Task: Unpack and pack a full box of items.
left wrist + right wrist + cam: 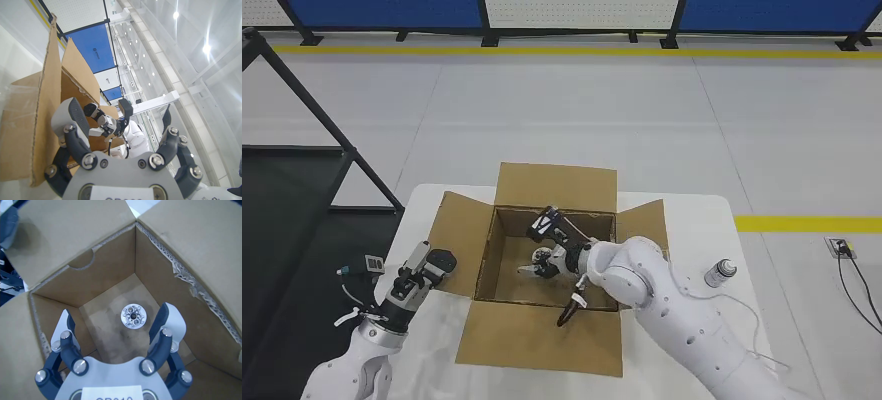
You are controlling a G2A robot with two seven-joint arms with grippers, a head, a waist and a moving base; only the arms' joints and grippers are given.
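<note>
Right fingers (171, 318) stand spread and empty over the box (105, 279); beyond them lies a metal disc (133, 316), which I judge rigid, heavy and slick. Grip across its rim. Left fingers (75, 115) are spread too.

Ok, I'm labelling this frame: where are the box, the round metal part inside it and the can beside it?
box (534, 345): top view, on its near flap.
round metal part (133, 316): right wrist view, on its middle.
can (720, 271): top view, on its body.
</note>
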